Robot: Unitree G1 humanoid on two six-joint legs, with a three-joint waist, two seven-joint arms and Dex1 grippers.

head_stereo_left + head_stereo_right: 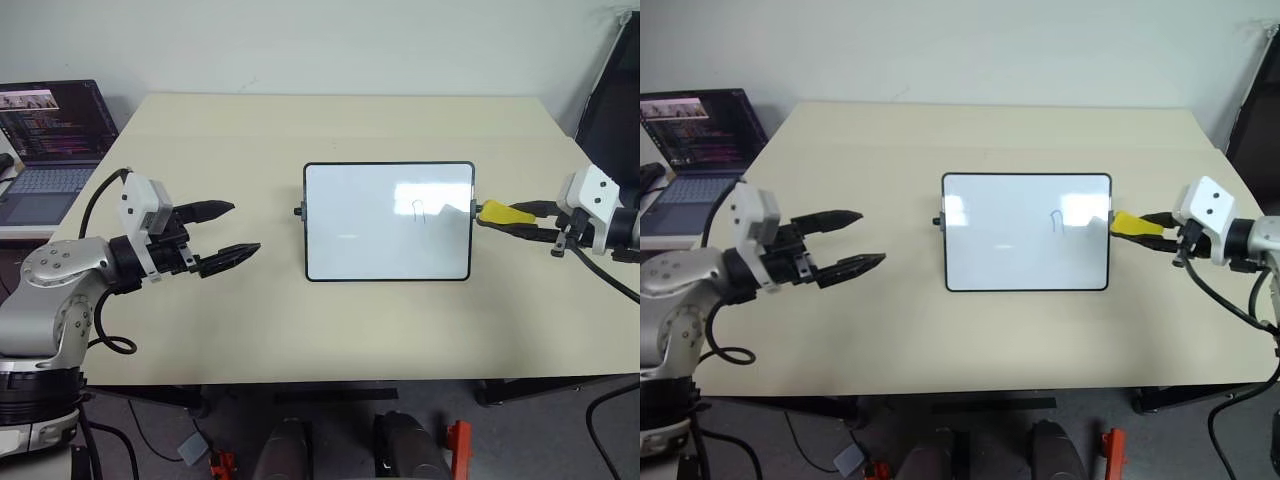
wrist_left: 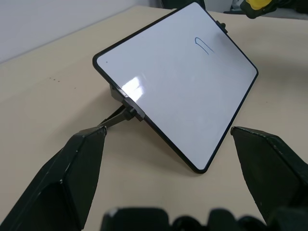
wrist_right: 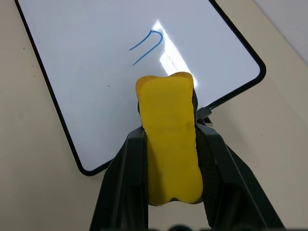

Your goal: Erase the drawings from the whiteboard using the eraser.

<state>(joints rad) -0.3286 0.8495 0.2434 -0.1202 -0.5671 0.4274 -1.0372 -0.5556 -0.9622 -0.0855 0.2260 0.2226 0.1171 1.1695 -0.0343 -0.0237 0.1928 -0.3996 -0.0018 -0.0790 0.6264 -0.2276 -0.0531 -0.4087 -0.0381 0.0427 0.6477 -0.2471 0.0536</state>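
Observation:
The whiteboard [image 1: 388, 221] stands tilted in the middle of the table, black-framed, with small knobs at its side edges. One drawing [image 3: 148, 44], a thin blue arch-like mark, sits near the board's right side. My right gripper [image 1: 1140, 226] is shut on the yellow eraser [image 3: 170, 139], which hovers just off the board's right edge. My left gripper [image 1: 228, 232] hangs open to the left of the board, a hand's width away, nothing between its fingers [image 2: 72, 168].
An open laptop [image 1: 50, 140] stands off the table's left side. A dark panel [image 1: 612, 110] rises at the far right. The beige table [image 1: 300, 330] has bare surface in front of and behind the board.

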